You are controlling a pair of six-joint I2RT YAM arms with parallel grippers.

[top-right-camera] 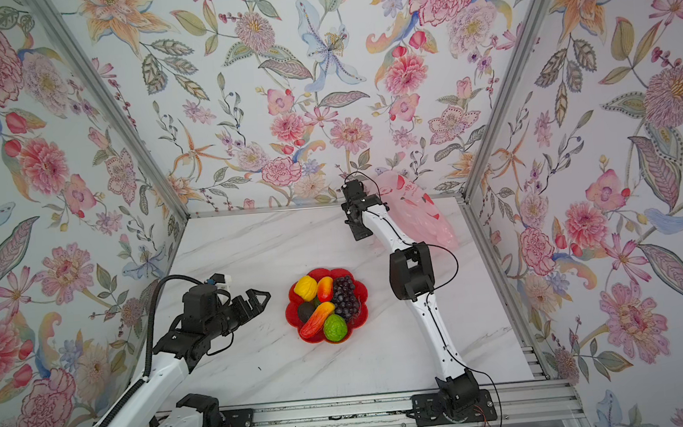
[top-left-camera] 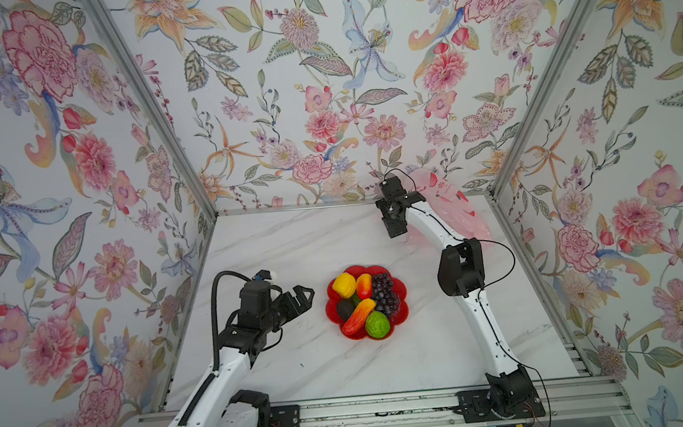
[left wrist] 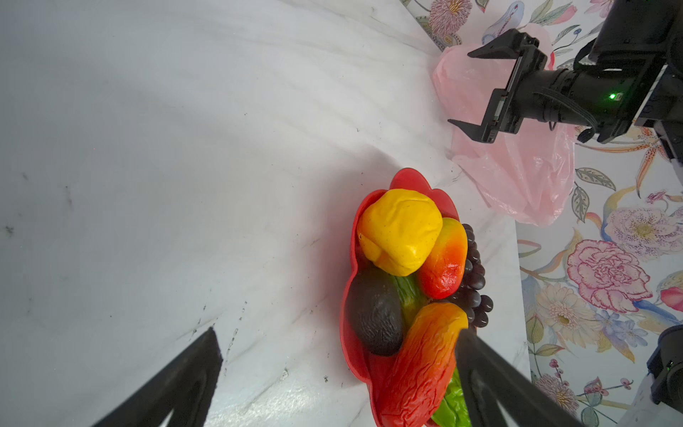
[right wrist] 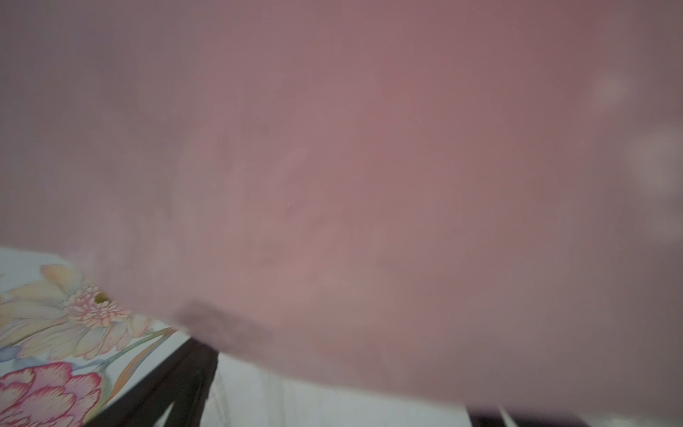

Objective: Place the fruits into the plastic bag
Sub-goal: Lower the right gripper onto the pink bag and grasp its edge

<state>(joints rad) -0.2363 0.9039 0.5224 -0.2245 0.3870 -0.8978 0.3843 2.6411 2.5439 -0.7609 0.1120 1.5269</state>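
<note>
Marble bench (top-left-camera: 291, 235): toy fruits (top-left-camera: 365, 300) heaped on a red plate (top-left-camera: 400, 287) mid-bench, nearer the front edge. Pink plastic bag (top-left-camera: 460, 209) crumpled in the far right corner. Left gripper (top-left-camera: 305, 297) spread wide beside the plate; right gripper (left wrist: 460, 88) also spread wide, at the bag.

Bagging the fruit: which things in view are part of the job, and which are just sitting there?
Job:
yellow lumpy fruit, short mango, long mango, grape bunch, avocado, green bumpy ball, plastic bag

Just there:
red flower-shaped plate under the fruit, marble table
</note>
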